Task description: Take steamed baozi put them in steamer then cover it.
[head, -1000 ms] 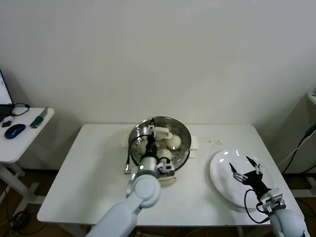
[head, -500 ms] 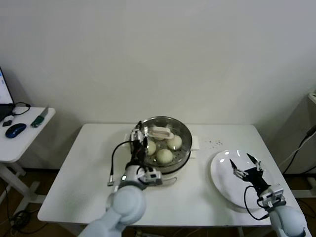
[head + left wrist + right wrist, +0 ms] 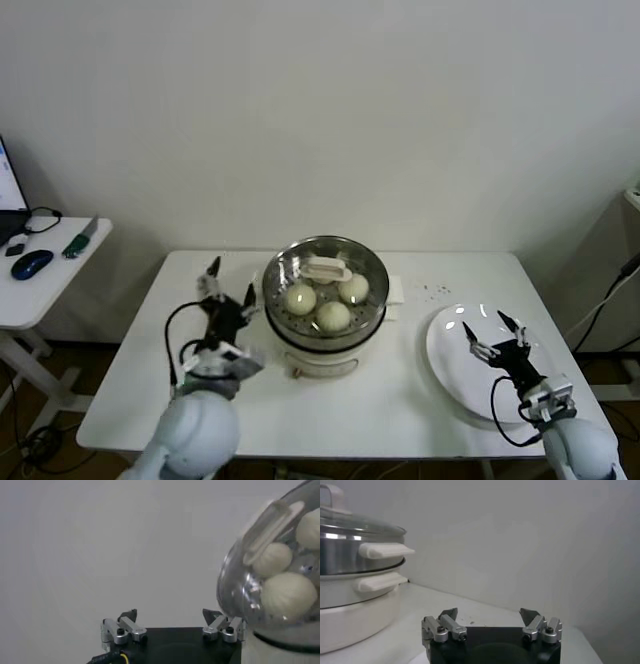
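Soft, even room light falls from overhead, leaving the pale wall flat and shadows faint. The round clear glass lid point(image 3: 325, 272) carries small highlights, and bright glints streak the flat white plate point(image 3: 452, 368). In the left wrist view the lid point(image 3: 270, 565) looms near and bulges. Both wrist views look slightly hazy.

Left gripper point(image 3: 228, 292) withdrew from steamer point(image 3: 325, 300), opened

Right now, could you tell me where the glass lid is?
In the head view the glass lid sits on the steamer at the table's middle, covering the baozi, between the left hand and the white plate.
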Motion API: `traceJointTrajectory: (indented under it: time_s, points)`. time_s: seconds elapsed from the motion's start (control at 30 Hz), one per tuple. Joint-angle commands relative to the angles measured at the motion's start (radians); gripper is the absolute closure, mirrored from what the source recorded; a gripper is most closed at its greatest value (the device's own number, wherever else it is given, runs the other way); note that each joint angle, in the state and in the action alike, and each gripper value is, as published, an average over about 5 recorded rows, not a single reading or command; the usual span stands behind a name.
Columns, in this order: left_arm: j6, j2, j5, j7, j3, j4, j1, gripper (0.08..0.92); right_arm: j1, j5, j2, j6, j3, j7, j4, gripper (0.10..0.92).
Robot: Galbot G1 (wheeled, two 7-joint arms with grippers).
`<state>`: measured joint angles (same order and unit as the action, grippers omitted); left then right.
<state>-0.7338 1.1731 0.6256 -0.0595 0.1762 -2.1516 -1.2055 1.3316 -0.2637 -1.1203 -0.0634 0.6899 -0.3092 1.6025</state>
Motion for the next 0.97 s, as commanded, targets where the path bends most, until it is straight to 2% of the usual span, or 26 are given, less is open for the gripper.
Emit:
traceJointTrajectory:
  time_s: [0.03, 0.13, 0.3, 0.97]
  points:
    - [0.682, 0.065, -0.601, -0.160, 0.345, 0.031, -0.278, 0.177, 0.011, -0.003, -0.022, -0.009, 0.009, -0.001, 0.015, 0.203]
    - [0.775, 0.086, -0.614, -0.146, 0.380, 0.074, -0.330, 0.177, 0.023, 0.000, -0.039, -0.022, 0.017, -0.002, 0.019, 0.203]
    - [0.836, 0.118, -0.633, -0.112, 0.395, 0.121, -0.384, 0.177, 0.039, 0.008, -0.063, -0.045, 0.029, -0.003, 0.019, 0.203]
    - [0.889, 0.120, -0.607, -0.054, 0.378, 0.205, -0.373, 0.177, 0.056, 0.004, -0.082, -0.057, 0.042, -0.021, 0.038, 0.203]
